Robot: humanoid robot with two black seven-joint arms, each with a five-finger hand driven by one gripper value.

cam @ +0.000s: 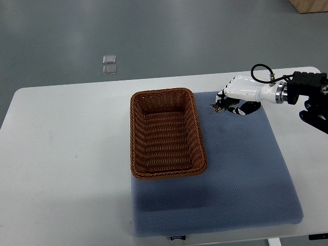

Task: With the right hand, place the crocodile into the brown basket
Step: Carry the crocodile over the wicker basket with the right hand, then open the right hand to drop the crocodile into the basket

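Over blue mat, right hand seemingly grips mostly-hidden crocodile.

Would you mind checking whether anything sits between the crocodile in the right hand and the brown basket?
Nothing visible does. The right hand holds the crocodile just right of the brown basket, with only bare blue mat between them. The basket looks empty.
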